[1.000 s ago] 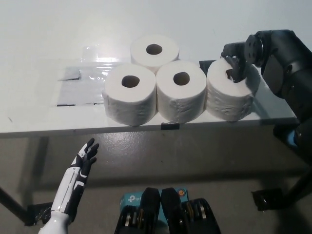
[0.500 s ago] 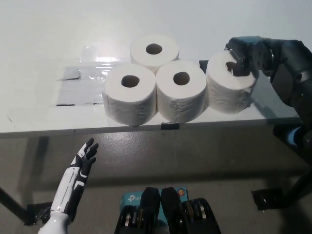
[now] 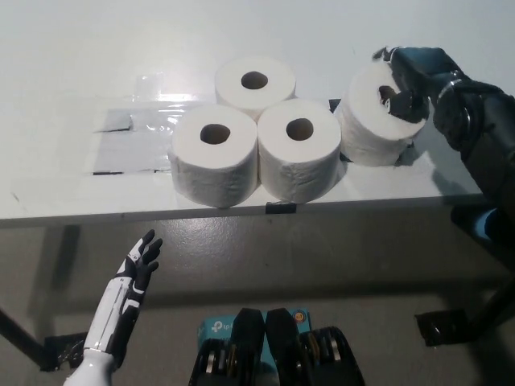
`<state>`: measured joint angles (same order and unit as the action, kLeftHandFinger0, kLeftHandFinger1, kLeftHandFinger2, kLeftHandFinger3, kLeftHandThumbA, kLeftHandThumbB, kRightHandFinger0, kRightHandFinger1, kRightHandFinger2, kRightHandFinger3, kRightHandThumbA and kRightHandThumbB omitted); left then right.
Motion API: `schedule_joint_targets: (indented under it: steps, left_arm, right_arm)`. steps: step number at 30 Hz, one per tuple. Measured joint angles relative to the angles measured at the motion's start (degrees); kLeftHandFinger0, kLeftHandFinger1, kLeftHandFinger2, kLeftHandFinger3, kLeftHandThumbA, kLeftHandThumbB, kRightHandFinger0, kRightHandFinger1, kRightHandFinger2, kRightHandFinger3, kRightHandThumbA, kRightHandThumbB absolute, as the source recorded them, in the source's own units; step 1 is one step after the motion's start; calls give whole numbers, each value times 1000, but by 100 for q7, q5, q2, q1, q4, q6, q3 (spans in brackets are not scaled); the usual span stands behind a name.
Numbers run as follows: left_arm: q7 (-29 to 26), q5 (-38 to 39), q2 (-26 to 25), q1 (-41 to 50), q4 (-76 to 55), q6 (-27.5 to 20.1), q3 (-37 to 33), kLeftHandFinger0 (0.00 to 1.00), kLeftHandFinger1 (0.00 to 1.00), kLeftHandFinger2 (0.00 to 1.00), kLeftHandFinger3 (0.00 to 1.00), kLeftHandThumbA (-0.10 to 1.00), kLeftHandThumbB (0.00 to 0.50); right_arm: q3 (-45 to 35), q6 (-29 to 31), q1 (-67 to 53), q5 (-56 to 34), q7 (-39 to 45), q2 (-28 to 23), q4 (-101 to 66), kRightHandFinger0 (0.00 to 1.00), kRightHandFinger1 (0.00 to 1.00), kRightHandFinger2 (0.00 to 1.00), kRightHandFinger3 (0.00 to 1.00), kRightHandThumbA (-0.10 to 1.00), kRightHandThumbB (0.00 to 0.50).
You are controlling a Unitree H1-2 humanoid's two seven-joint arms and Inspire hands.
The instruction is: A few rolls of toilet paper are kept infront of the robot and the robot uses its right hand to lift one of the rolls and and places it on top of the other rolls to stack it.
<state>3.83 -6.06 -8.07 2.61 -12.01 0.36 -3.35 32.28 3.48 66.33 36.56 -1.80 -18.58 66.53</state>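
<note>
Three white toilet paper rolls stand upright in a cluster on the white table (image 3: 72, 193): a front left roll (image 3: 215, 154), a front middle roll (image 3: 299, 149) and a back roll (image 3: 254, 83). A fourth roll (image 3: 370, 121) is to their right, tilted and lifted off the table, with my black right hand (image 3: 410, 84) shut on its top and core hole. It hangs beside the middle roll, close to it. My white left hand (image 3: 138, 264) rests open below the table's front edge at lower left.
A clear plastic sheet with dark tape marks (image 3: 133, 137) lies on the table left of the rolls. The table's front edge (image 3: 241, 213) runs across the picture; grey floor lies beneath it. A teal box (image 3: 216, 328) sits on the floor at bottom middle.
My right hand has raised the right-hand roll off the table and tipped it, moving it up and slightly away. The other three rolls and my left hand have stayed put.
</note>
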Motion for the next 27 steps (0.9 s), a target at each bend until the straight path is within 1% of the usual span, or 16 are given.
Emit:
schedule_joint_targets:
  steps: [2, 3, 4, 5, 6, 7, 9, 10, 11, 13, 15, 17, 23, 25, 26, 27]
  left_arm:
    - [0, 0, 0, 5, 25, 1, 0, 1000, 1000, 1000, 1000, 994, 323]
    - [0, 0, 0, 7, 33, 1, 0, 1000, 1000, 1000, 1000, 998, 324]
    - [0, 0, 0, 11, 42, 2, 0, 1000, 1000, 1000, 1000, 1000, 332]
    - [0, 0, 0, 13, 45, 2, 0, 1000, 1000, 1000, 1000, 1000, 330]
    - [0, 0, 0, 17, 47, 3, 0, 1000, 1000, 1000, 1000, 1000, 329]
    - [0, 0, 0, 21, 48, 3, 0, 1000, 1000, 1000, 1000, 1000, 317]
    - [0, 0, 0, 28, 48, 4, 0, 1000, 1000, 1000, 1000, 1000, 321]
    - [0, 0, 0, 29, 49, 4, 0, 1000, 1000, 1000, 1000, 1000, 324]
    - [0, 0, 1, 30, 49, 4, 0, 1000, 1000, 1000, 1000, 1000, 337]
    - [0, 0, 0, 33, 50, 4, 0, 1000, 1000, 1000, 1000, 1000, 334]
    - [0, 0, 1, 39, 50, 4, 0, 1000, 1000, 1000, 1000, 1000, 336]
    - [0, 1, 1, 42, 50, 4, -1, 1000, 1000, 1000, 1000, 1000, 336]
    - [0, 1, 3, 54, 51, 4, -1, 1000, 1000, 1000, 1000, 1000, 334]
    - [0, 1, 3, 55, 51, 4, 0, 1000, 1000, 1000, 1000, 1000, 340]
    - [0, 1, 3, 56, 51, 4, 0, 1000, 1000, 1000, 1000, 1000, 340]
    - [0, 0, 4, 57, 51, 4, -1, 1000, 1000, 1000, 1000, 1000, 316]
  right_arm:
    - [-103, -4, -191, 16, -238, -55, -264, 0, 476, 939, 878, -100, 121]
    - [-165, -7, -299, 32, -343, -85, -410, 0, 454, 935, 869, -100, 162]
    - [-233, -13, -427, 57, -491, -121, -579, 0, 443, 934, 864, -100, 177]
    - [-274, -17, -516, 78, -581, -145, -695, 0, 354, 906, 775, -100, 211]
    - [-328, -22, -633, 102, -703, -173, -856, 0, 335, 899, 756, -100, 212]
    - [-369, -27, -743, 122, -819, -193, -997, 0, 295, 865, 737, -100, 245]
    - [-473, -51, -981, 179, -1055, -230, -1297, 0, 230, 806, 723, -100, 251]
    - [-506, -60, -1065, 207, -1158, -242, -1396, 0, 211, 793, 722, -100, 251]
    - [-544, -71, -1157, 240, -1263, -251, -1503, 0, 201, 782, 714, -100, 265]
    - [-619, -98, -1374, 315, -1518, -268, -1735, 0, 173, 768, 711, -100, 253]
    - [-663, -128, -1535, 374, -1746, -276, -1914, 0, 149, 750, 706, -100, 278]
    - [-687, -156, -1657, 422, -1929, -275, -2053, 0, 104, 715, 712, -100, 266]
    - [-750, -194, -1982, 609, -2491, -252, -2363, 0, 79, 705, 722, -100, 254]
    - [-776, -195, -2059, 640, -2649, -239, -2420, 0, 76, 690, 722, -100, 230]
    - [-787, -196, -2088, 655, -2718, -231, -2441, 0, 73, 689, 735, -100, 233]
    - [-802, -196, -2119, 680, -2797, -224, -2473, 0, 71, 689, 775, -100, 224]
